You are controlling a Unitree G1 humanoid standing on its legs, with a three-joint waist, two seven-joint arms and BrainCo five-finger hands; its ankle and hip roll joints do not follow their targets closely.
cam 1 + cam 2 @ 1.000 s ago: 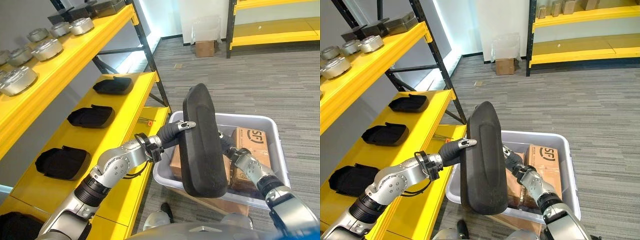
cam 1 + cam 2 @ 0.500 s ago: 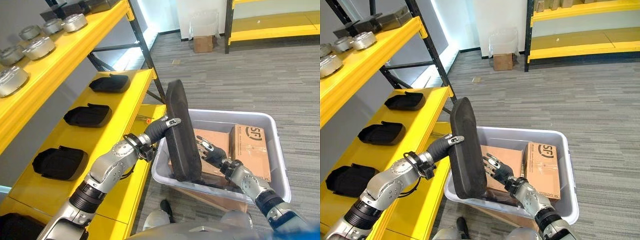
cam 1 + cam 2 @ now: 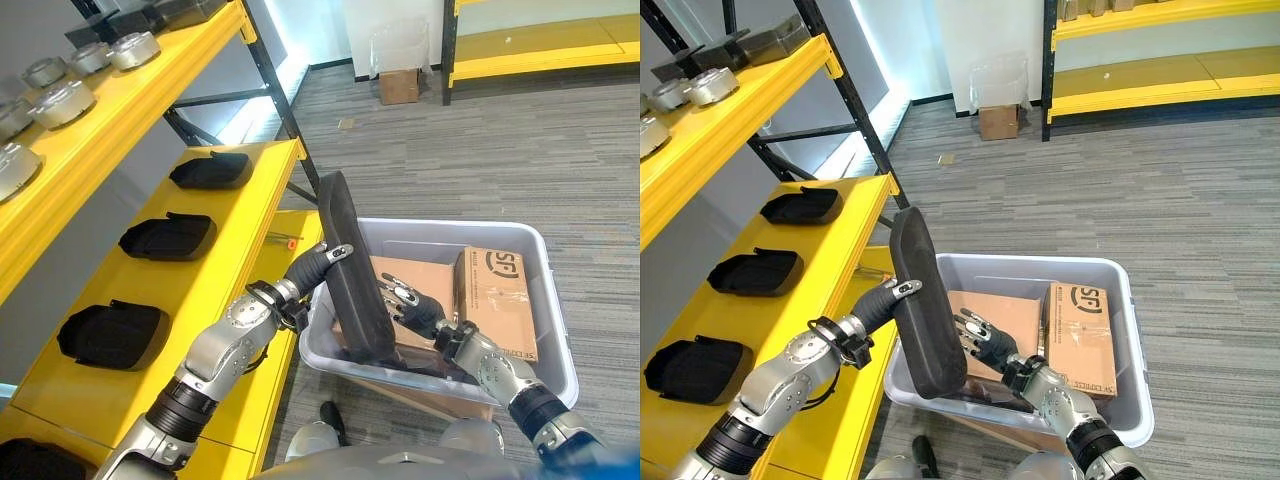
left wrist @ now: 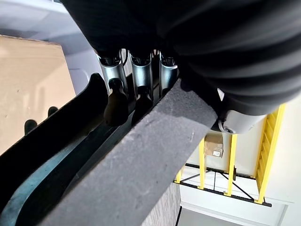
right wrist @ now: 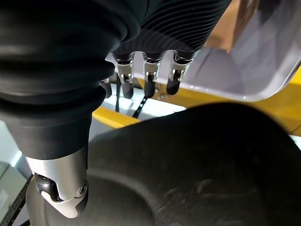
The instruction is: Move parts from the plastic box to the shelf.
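The left robot hand (image 3: 322,262), at centre frame in the left eye view, pinches the left edge of a large black panel (image 3: 352,275), fingers curled over one face and thumb on the other; its wrist view shows the dark fingertips (image 4: 115,104) hooked inside the panel's rim. The panel stands on edge, tilted slightly, its lower end held above the grey plastic box (image 3: 556,330) at the box's left end. The right robot hand (image 3: 418,310), at lower centre, has its fingers spread and relaxed just right of the panel's face; whether they touch it cannot be told. Inside the box, right of the panel, lie two brown cardboard cartons (image 3: 496,300), and a dark flat piece lies on the box floor under the right hand. The box sits on the grey floor (image 3: 520,150) beside the yellow shelf (image 3: 245,240), which runs up the left of the frame. On its lower level lie four black parts (image 3: 168,236) in a row, well apart; the upper level at upper left carries round metal parts (image 3: 63,101).
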